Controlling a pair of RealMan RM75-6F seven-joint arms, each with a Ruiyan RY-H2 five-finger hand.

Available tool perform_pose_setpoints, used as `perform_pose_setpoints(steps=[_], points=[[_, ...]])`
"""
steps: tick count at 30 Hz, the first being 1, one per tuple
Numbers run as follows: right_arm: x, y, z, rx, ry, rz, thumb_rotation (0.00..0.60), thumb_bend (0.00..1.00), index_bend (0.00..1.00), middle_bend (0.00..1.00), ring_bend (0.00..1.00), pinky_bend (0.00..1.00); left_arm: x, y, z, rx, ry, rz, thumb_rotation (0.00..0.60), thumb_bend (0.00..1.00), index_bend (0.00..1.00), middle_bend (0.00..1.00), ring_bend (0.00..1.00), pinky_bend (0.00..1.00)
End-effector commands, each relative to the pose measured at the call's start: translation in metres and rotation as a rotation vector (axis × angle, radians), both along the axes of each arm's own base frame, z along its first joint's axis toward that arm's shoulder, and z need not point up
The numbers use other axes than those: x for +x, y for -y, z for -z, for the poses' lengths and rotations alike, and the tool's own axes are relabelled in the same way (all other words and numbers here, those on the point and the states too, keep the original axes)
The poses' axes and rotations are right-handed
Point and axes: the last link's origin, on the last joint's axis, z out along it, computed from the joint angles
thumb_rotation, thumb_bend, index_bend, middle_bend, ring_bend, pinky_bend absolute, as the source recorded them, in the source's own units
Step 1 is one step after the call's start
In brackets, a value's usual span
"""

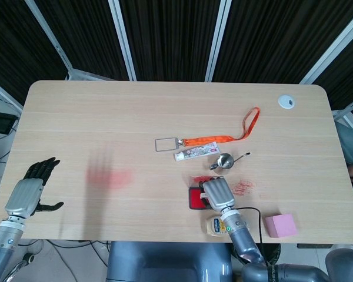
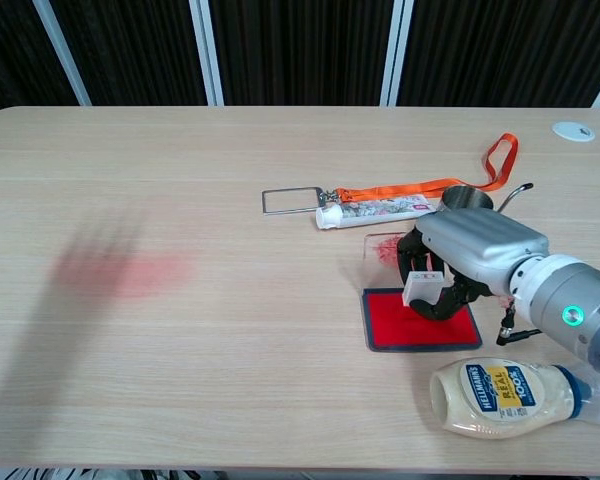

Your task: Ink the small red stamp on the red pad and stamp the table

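Chest view shows, nearest, a mayonnaise bottle (image 2: 508, 398) lying on its side on the worktop (image 2: 230, 380). Just beyond it lies the red pad (image 2: 417, 320), and above the pad's far right part the right hand (image 2: 458, 262) grips the small stamp (image 2: 418, 288), its fingers curled round the white body; whether the stamp's face touches the pad cannot be told. Red smears (image 2: 385, 246) mark the clear open lid just behind the pad. Farther back sit a metal cup (image 2: 466, 200), a tube (image 2: 375, 211) and an orange lanyard (image 2: 430, 185). Head view shows the left hand (image 1: 32, 188) at the worktop's near left edge, fingers spread, holding nothing.
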Motion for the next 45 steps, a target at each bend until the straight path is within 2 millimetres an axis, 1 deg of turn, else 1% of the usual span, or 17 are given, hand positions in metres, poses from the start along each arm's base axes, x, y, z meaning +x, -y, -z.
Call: perform_pose_setpoints(steps=[1,6,14,18,23,30,34,39,45], points=[[-0.001,-0.001,0.004,0.001,0.003,0.000,0.600,0.60,0.77,0.64,0.49,0.52,0.000,0.000,0.000,0.001,0.001,0.000,0.600,0.00,0.00,0.00,0.00,0.00],[-0.004,-0.003,0.010,0.004,-0.006,0.003,0.600,0.60,0.77,0.64,0.49,0.52,0.000,0.000,0.000,0.000,0.001,-0.001,0.600,0.00,0.00,0.00,0.00,0.00],[-0.008,-0.004,0.013,0.012,-0.023,0.008,0.600,0.60,0.77,0.64,0.49,0.52,0.000,0.000,0.000,-0.001,0.002,-0.001,0.600,0.00,0.00,0.00,0.00,0.00],[-0.010,-0.004,0.013,0.013,-0.023,0.016,0.600,0.60,0.77,0.64,0.49,0.52,0.000,0.000,0.000,0.001,0.002,-0.002,0.600,0.00,0.00,0.00,0.00,0.00],[-0.005,-0.004,0.009,0.001,-0.012,-0.001,0.600,0.60,0.77,0.64,0.49,0.52,0.000,0.000,0.000,-0.001,0.001,-0.002,0.600,0.00,0.00,0.00,0.00,0.00],[0.003,0.000,-0.006,-0.030,0.003,-0.032,0.600,0.60,0.77,0.64,0.49,0.52,0.000,0.000,0.000,0.000,-0.001,-0.003,0.600,0.00,0.00,0.00,0.00,0.00],[-0.001,0.003,-0.019,-0.053,-0.007,-0.038,0.600,0.60,0.77,0.64,0.49,0.52,-0.001,0.000,0.000,0.002,0.000,-0.005,0.600,0.00,0.00,0.00,0.00,0.00],[-0.016,0.007,-0.039,-0.089,-0.032,-0.028,0.600,0.60,0.77,0.64,0.49,0.52,-0.001,0.000,0.000,0.002,-0.004,-0.004,0.600,0.00,0.00,0.00,0.00,0.00],[-0.041,0.009,-0.060,-0.111,-0.057,0.013,0.600,0.60,0.77,0.63,0.49,0.52,-0.001,0.001,0.001,0.006,-0.007,-0.005,0.600,0.00,0.00,0.00,0.00,0.00]])
